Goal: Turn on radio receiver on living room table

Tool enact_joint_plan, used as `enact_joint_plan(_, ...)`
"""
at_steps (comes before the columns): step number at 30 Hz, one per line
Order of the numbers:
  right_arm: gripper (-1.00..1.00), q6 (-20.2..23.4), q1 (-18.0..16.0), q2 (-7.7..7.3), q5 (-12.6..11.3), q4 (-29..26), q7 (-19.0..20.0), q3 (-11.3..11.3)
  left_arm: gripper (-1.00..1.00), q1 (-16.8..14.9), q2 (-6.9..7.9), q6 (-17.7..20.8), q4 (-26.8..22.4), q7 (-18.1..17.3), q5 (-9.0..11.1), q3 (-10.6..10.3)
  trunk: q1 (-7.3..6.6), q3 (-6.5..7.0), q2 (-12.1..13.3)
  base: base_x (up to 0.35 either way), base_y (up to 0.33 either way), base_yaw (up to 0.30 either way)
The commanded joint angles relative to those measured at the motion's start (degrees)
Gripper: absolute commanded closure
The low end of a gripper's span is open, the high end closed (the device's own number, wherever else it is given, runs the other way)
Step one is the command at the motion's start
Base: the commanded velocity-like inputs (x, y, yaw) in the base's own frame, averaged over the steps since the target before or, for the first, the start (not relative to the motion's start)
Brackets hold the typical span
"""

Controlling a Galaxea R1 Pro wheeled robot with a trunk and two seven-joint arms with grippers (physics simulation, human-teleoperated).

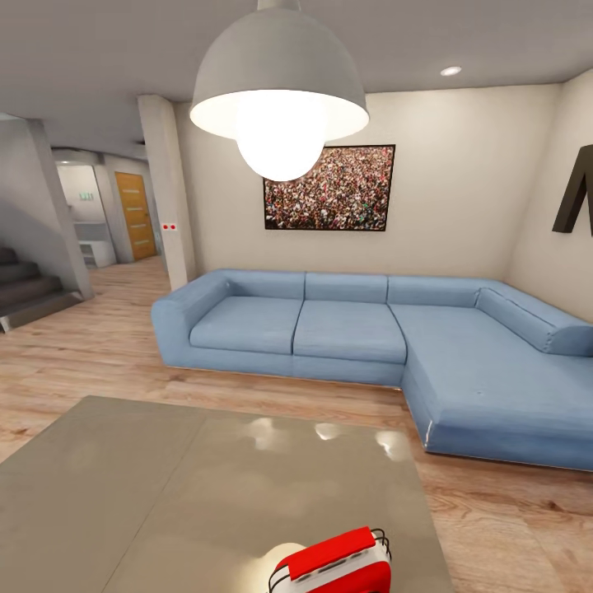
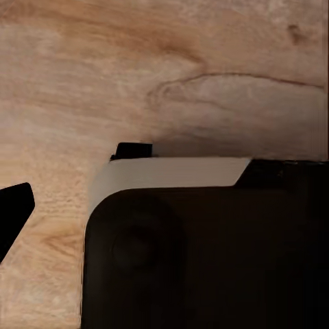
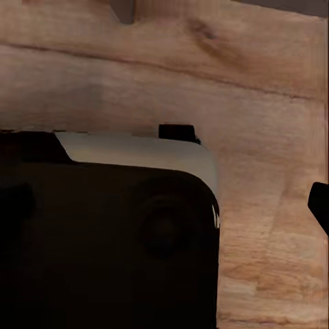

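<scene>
Radio receiver (image 1: pixel 333 564), red with a white edge band and a thin wire handle, lies at the near edge of the glossy grey-beige worktop (image 1: pixel 165 486), cut off by the bottom of the head view; its dial face cannot be seen and no writing on it can be read. From left to right that view holds dark stairs (image 1: pixel 29 288), an orange door (image 1: pixel 136 216) down a hallway, a white dome pendant lamp (image 1: pixel 278 86), a framed crowd photo (image 1: pixel 329 188), a blue L-shaped sofa (image 1: pixel 387 338) and a dark letter shape (image 1: pixel 579 193) on the right wall. Both wrist views look down on light wood floor (image 2: pixel 205 68) beside dark robot bodywork (image 2: pixel 205 260). Whether either tool is apart or together cannot be told, nor how the radio lies relative to them.
</scene>
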Motion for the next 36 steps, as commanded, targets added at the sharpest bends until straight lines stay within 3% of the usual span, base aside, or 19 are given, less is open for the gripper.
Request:
enact_joint_plan(1, -1.0, 0.1, 0.0, -0.25, 0.5, -2.8, 0.0, 0.0, -1.0, 0.0, 0.12, -0.2, -2.3, 0.0, 0.1, 0.0, 0.0, -0.01, 0.0, 0.0, 0.0, 0.0)
enact_joint_plan(7, -1.0, 4.6, 0.0, -1.68, 4.4, -16.4, 0.1, -0.3, -1.0, 0.0, 1.12, 5.6, -15.5, -0.1, 1.9, 0.0, 0.0, -0.01, 0.0, 0.0, 0.0, 0.0)
enact_joint_plan(10, -1.0, 11.6, 0.0, -1.88, 5.3, -26.7, 0.1, -0.3, -1.0, 0.0, 2.29, 11.6, -24.4, -0.2, 2.9, 0.0, 0.0, -0.01, 0.0, 0.0, 0.0, 0.0)
enact_joint_plan(11, -1.0, 15.0, 0.0, -2.02, 5.5, -33.7, 0.1, -0.4, -1.0, 0.0, 2.97, 15.3, -30.1, -0.4, 3.3, 0.0, 0.0, -0.01, 0.0, 0.0, 0.0, 0.0)
enact_joint_plan(17, -1.0, 17.8, 0.0, -2.41, 7.0, -44.8, 0.1, -0.4, -1.0, 0.0, 3.44, 21.6, -40.6, -1.6, 3.4, 0.0, 0.0, -0.01, 0.0, 0.0, 0.0, 0.0)
enact_joint_plan(22, -1.0, 18.0, 0.0, -2.41, 8.6, -48.6, 0.1, -0.8, -1.0, 0.0, 3.95, 23.4, -43.9, -2.1, 3.3, -0.1, 0.0, -0.01, 0.0, 0.0, 0.0, 0.0)
enact_joint_plan(36, -1.0, 18.1, 0.0, -2.28, 8.9, -49.3, 0.1, -0.8, -1.0, 0.0, 3.96, 24.0, -45.0, -2.4, 2.9, -0.7, 0.0, -0.01, 0.0, 0.0, 0.0, 0.0)
